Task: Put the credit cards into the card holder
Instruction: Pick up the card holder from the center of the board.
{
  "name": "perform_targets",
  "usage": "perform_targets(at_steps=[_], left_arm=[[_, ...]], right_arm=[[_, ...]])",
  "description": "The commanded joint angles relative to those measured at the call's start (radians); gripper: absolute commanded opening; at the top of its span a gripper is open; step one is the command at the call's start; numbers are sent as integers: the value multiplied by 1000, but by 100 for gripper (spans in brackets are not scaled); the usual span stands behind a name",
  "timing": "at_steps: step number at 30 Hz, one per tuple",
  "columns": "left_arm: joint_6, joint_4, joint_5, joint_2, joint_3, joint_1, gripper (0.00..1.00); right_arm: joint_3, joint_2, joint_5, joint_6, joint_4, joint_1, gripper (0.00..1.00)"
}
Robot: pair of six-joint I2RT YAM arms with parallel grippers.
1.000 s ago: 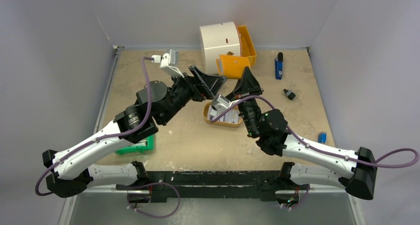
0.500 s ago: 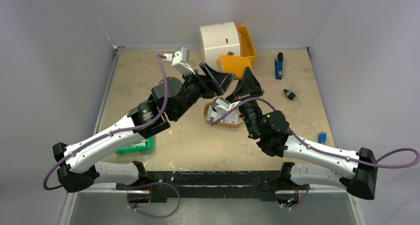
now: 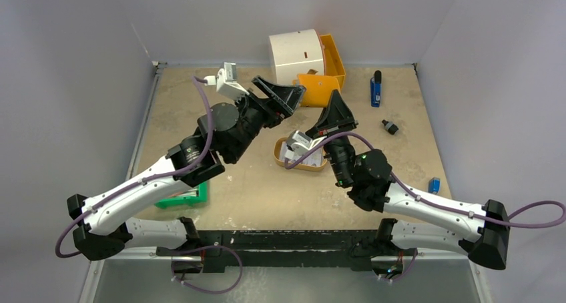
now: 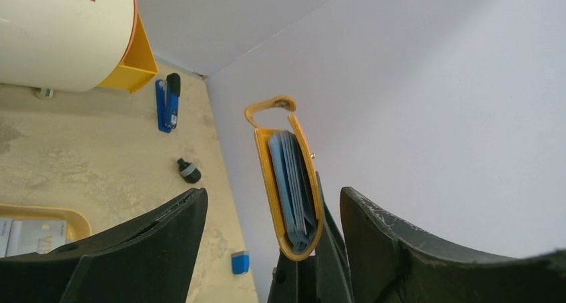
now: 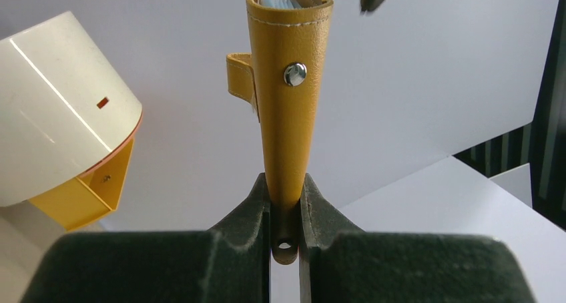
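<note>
Right gripper [image 5: 286, 191] pinches the holder [image 5: 288, 116] by its bottom edge, standing it upright in mid-air. Left gripper [image 3: 280, 89] gapes wide beside it, empty. Cards [image 4: 28, 235] lie in the tray [image 4: 67, 213] below.

Beige table [image 3: 253, 189], white drum [image 3: 296, 53], orange bin [image 3: 334, 59], blue stapler [image 3: 376, 89], tan tray [image 3: 297, 167], green tray [image 3: 183, 197]

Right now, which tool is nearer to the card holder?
Right. The right tool is clamped on the card holder at its bottom edge; the left tool is open, just short of it, facing its open side without touching.
</note>
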State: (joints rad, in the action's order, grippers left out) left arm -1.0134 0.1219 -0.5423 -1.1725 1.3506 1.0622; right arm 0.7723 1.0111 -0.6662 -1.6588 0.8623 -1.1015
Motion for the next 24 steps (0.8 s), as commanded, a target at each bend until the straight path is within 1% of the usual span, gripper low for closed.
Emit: perform_targets(at_steps=[1,4,10,14,19,24], left_arm=[[-38,24,-27,17,103,0,73],[-38,61,13,-13,147,-1,73],[-44,46,92,-43,169,-4,74],[-45,96,88,-57,192,-6,75],[-50,123,40,-34,173,-8,77],[-39,118,91,-65,192,-11,76]], right_arm=[[23,-44,-3,-13,68,-6,0],[23,-43,-1,-18,73,-7,0],[28,-40,-2,-22,83,-11,0],[31,-41,-4,-23,84,-13,0],[30,-42,-6,-22,84,-13,0],[30,-30,-3,-28,98,-16,0]])
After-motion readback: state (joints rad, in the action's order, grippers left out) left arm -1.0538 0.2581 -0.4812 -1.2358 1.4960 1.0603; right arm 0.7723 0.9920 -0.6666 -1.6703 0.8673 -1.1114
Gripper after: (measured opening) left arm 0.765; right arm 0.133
